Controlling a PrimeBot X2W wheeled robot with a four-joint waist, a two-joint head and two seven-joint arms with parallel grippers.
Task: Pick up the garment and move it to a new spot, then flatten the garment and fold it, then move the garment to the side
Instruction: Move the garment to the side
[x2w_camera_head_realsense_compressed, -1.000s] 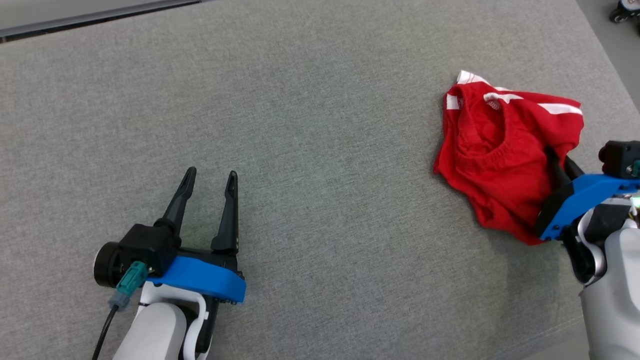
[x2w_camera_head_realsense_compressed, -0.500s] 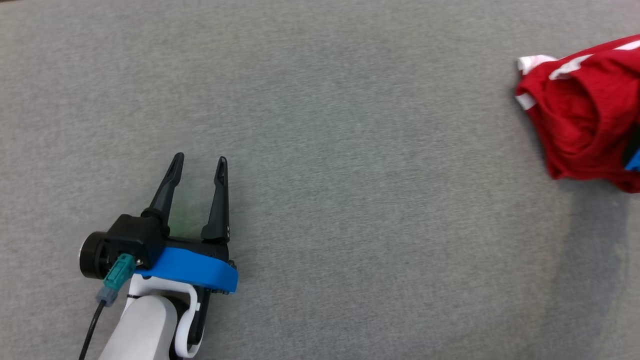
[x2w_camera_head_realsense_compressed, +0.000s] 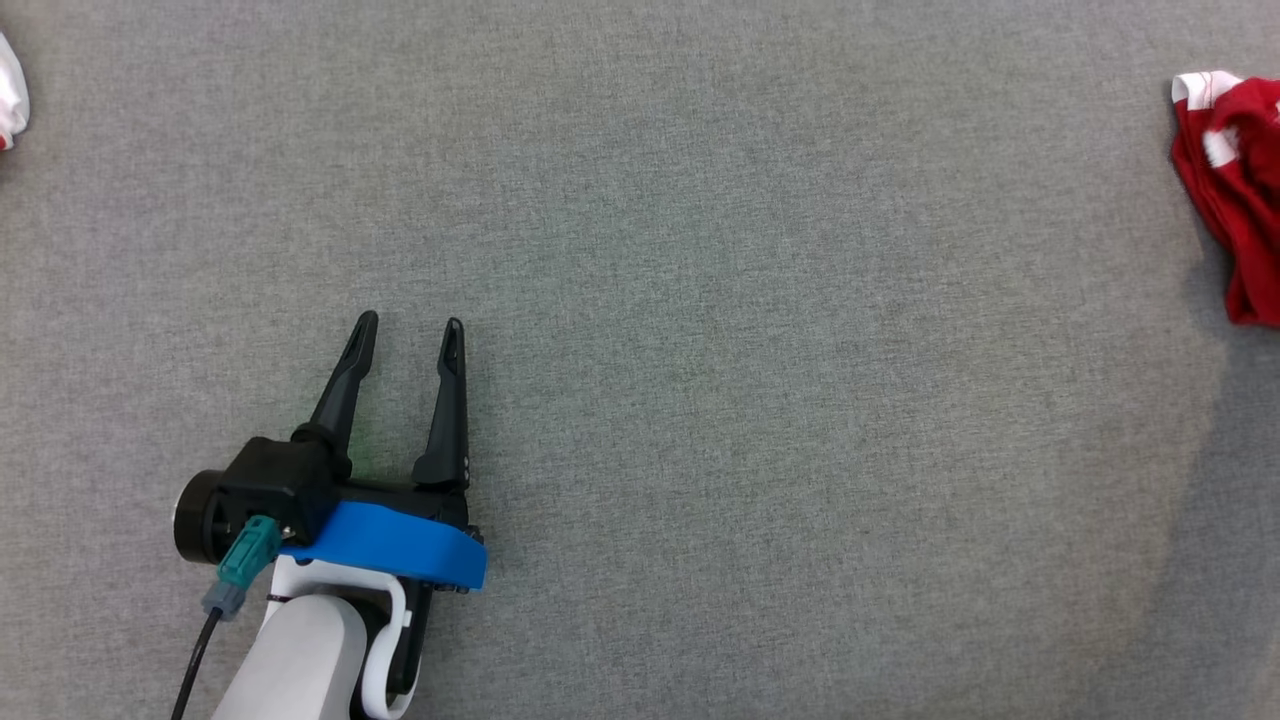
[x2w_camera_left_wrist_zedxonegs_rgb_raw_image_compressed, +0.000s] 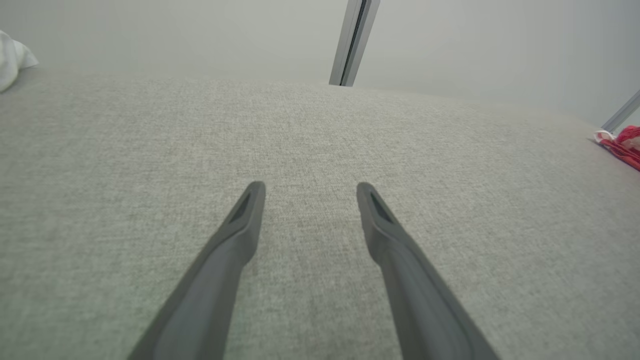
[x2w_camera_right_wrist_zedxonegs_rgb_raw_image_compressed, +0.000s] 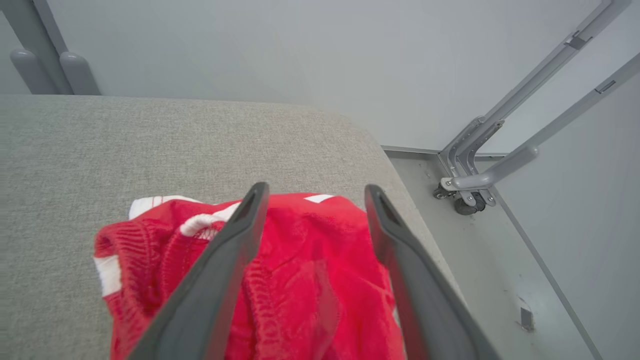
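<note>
Red knit garment (x2w_camera_head_realsense_compressed: 1235, 190), white stripe trim, ribbed hem, soft crumpled heap at 3 o'clock edge of grey woven worktop (x2w_camera_head_realsense_compressed: 700, 300), near its corner. Right pincer (x2w_camera_right_wrist_zedxonegs_rgb_raw_image_compressed: 316, 188) nearer: directly over heap, fingers wide apart, gripping nothing I can see. Left pincer (x2w_camera_head_realsense_compressed: 411, 322) well apart, garment at its 2 o'clock; spread wide, empty. Long axis unclear, too bunched. I judge right arm suits next grasp.

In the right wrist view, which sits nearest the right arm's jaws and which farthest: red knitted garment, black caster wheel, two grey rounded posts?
1. Red knitted garment, beneath the jaws of the right gripper.
2. Black caster wheel, on the floor, right side.
3. Two grey rounded posts, far upper left.
</note>
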